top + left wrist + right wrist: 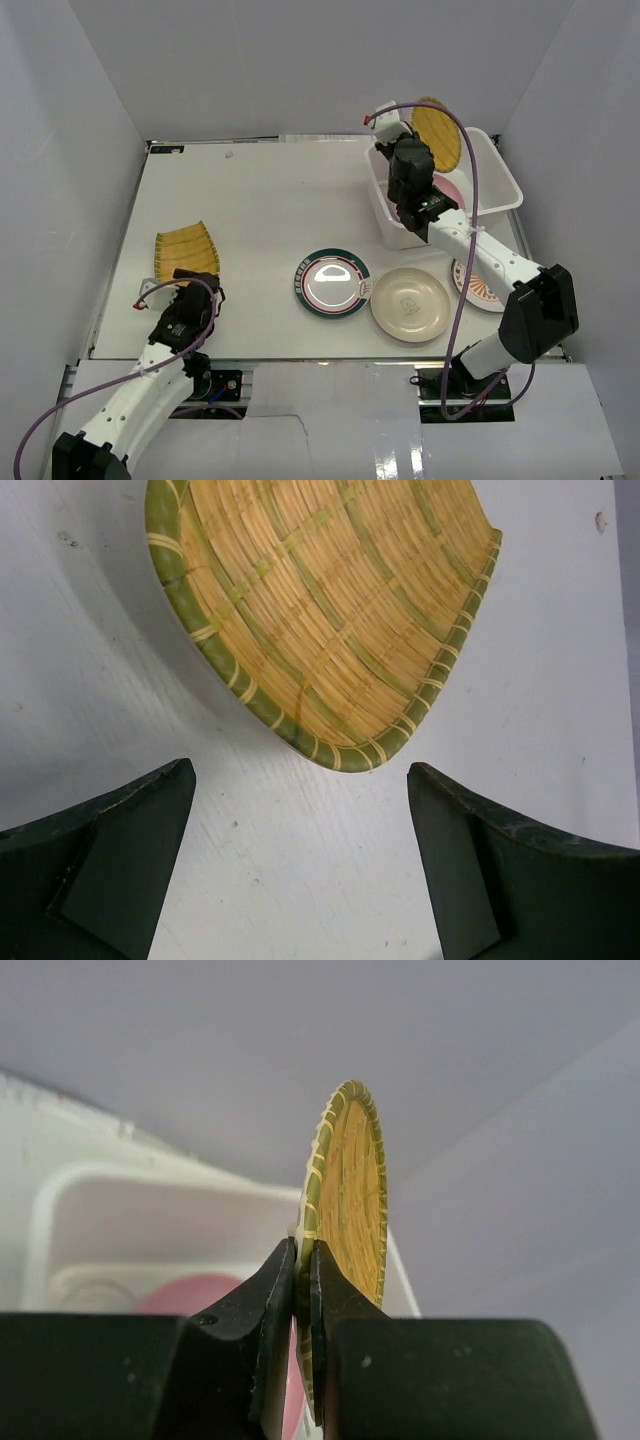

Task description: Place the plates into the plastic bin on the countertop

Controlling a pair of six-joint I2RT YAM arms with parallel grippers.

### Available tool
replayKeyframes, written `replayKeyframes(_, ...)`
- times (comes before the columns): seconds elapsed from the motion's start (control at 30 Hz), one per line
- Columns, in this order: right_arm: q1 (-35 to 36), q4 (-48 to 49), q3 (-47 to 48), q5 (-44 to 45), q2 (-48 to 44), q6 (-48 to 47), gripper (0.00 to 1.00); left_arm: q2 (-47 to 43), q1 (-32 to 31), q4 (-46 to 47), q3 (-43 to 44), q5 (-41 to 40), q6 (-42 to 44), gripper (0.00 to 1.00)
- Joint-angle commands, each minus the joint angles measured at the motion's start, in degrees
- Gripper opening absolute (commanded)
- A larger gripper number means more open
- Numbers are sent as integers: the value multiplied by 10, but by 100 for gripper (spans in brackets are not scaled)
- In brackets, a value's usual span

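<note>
Right gripper (303, 1260): clamped on woven plate's (352, 1190) rim, plate on edge above bin (506, 178).
Left gripper (300, 768): fingers apart, empty, just short of ribbed plate (330, 610) by countertop's (260, 200) left edge.
Bin: far right corner; pink plate (452, 188) inside, anything beneath hidden.
Progress: early, I judge; one plate visibly binned, woven nearly.
Remaining: ribbed; green-rimmed plate (332, 283) and cream plate (410, 304) near the near edge; sunburst plate (478, 285) by right edge.

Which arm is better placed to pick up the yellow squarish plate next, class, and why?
Left. The open left gripper faces the yellow squarish plate closely; the right gripper is shut on the round woven plate above the plastic bin, across the countertop.
</note>
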Motion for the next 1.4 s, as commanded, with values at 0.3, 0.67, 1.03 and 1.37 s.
replayKeyframes(0.3,-86,-62,-84,-106,76,179,8,41,14,7,19,29,6,98)
replayKeyframes(0.67,-89,-266,15,-190,39,344,86,71,66,90,13,43,51,97)
replayKeyframes(1.03,10,-185,-103,-445,-67,513,86,96,151,236,-51,133,82,76)
replayKeyframes(1.37,100,-78,-46,-572,115,669,86,119,194,315,-86,163,92,35)
